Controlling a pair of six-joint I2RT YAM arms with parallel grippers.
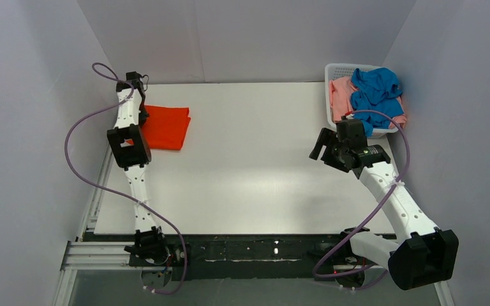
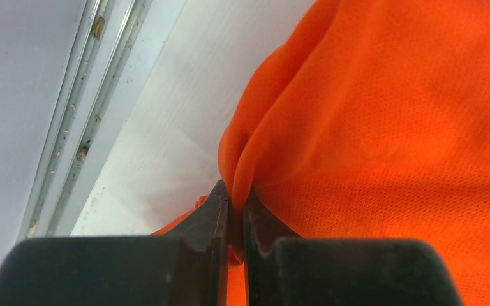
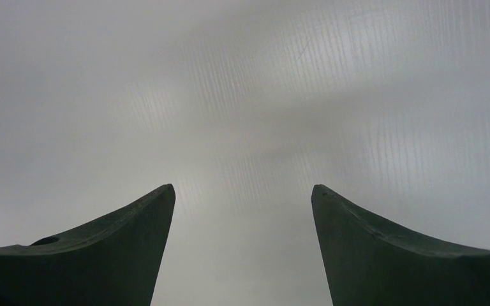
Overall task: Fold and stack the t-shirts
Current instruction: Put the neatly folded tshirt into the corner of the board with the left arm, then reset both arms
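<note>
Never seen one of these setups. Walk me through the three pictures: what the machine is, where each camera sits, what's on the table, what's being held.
Two robot arms are bolted at a white table's near edge. The overhead view looks down on both; the other views come from a camera on each wrist. The left gripper is shut on an edge of the folded orange-red t-shirt. The right gripper is open and empty above bare table. A white basket at the far right holds a blue t-shirt and a pink t-shirt.

The white counter (image 1: 249, 166) carries two things. On its far left part lies the orange-red t-shirt (image 1: 166, 127), folded into a flat rectangle. At the far right corner stands a white slotted basket (image 1: 329, 95) with blue and pink cloth inside.
</note>
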